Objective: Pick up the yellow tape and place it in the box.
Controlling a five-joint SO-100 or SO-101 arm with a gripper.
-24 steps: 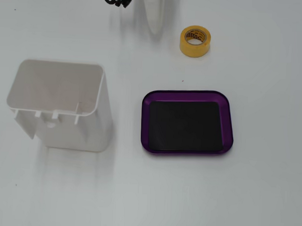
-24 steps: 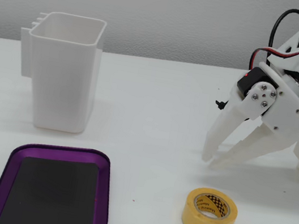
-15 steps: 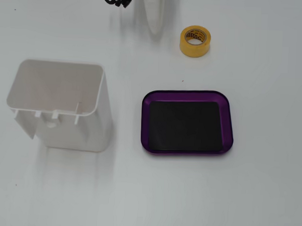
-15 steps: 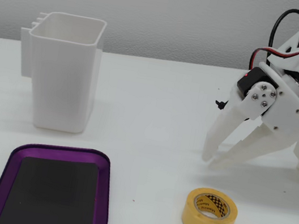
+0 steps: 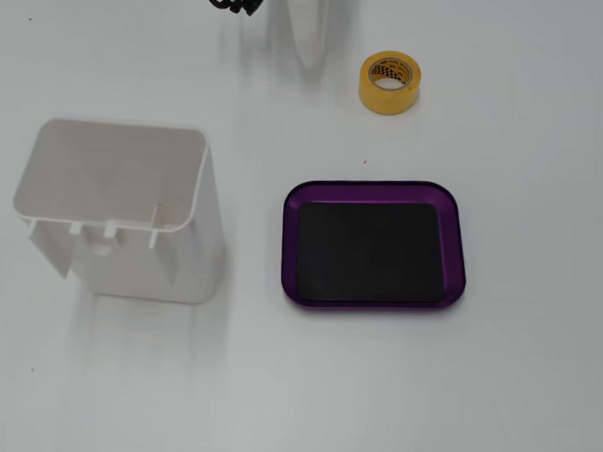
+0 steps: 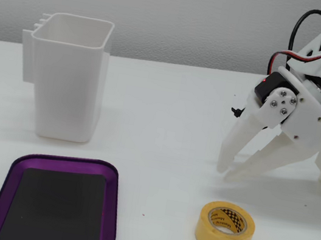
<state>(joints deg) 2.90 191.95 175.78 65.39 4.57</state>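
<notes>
Nearest the lens, the yellow tape lies flat on the counter, well right of the empty box, below the closed, empty end effector, whose fingertips could nudge it away.

One fixed view looks straight down on the white bench from above, far enough to hold the purple box, the white bin and the yellow tape together. The other fixed view stands low at the bench edge, near the box, and faces across it toward the grey wall, where the hand also shows. Both views share the box, the bin and the tape, from different angles.
</notes>
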